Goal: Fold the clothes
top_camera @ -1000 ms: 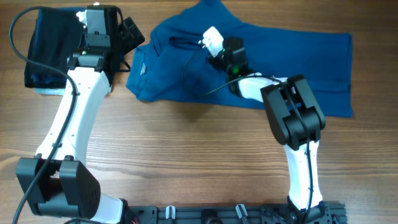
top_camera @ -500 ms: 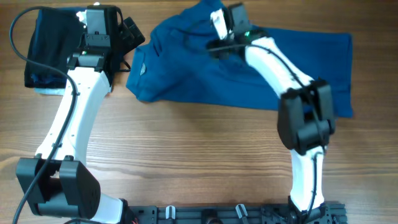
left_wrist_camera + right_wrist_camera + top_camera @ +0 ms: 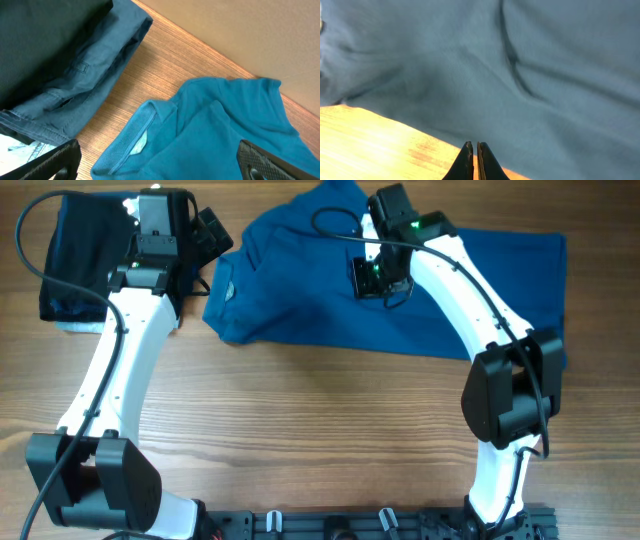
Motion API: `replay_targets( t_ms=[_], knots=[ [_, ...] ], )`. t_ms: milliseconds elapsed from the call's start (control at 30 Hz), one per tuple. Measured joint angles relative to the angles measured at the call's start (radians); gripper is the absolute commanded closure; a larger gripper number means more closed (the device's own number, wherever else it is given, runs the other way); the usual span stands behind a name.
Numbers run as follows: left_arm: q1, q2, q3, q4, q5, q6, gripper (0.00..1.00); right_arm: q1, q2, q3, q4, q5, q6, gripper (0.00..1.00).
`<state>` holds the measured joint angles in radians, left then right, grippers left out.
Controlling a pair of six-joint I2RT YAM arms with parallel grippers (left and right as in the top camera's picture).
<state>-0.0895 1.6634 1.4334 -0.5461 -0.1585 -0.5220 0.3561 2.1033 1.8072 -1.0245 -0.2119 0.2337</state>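
The right arm has swung out over the last second. Its elbow, which was bent close over the cloth, is now stretched away to the right. The right gripper (image 3: 474,150) went up to the far edge of the shirt (image 3: 300,300) and has come back over the shirt's middle. Its fingers are pressed together, and as far as the wrist view shows there is no cloth between them, though the tips are small in that picture.

The shirt itself looks unchanged through all this. It lies spread across the far side of the table (image 3: 300,430), with its collar end toward the left, just beside the stack of dark folded garments (image 3: 80,260). A sleeve is bunched up at the far edge.

The left gripper (image 3: 161,161) has not moved. It hovers with its fingers wide apart above the collar and the gap next to the dark stack.

So the sweep seems to have made no fold. The task looks barely begun, and a grasp on an edge or sleeve is not yet made.
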Motion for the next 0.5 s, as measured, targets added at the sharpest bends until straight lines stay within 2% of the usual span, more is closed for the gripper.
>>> replay_targets(
  t_ms=[100, 267, 500],
  knots=[
    [0.0, 0.0, 0.0, 0.0, 0.0, 0.0, 0.0, 0.006, 0.001, -0.068, 0.016, -0.014, 0.073, 0.96],
    [0.0, 0.0, 0.0, 0.0, 0.0, 0.0, 0.0, 0.009, 0.024, -0.181, 0.151, -0.023, 0.133, 0.96],
    [0.0, 0.0, 0.0, 0.0, 0.0, 0.0, 0.0, 0.009, 0.042, -0.198, 0.282, -0.003, 0.167, 0.96]
  ],
)
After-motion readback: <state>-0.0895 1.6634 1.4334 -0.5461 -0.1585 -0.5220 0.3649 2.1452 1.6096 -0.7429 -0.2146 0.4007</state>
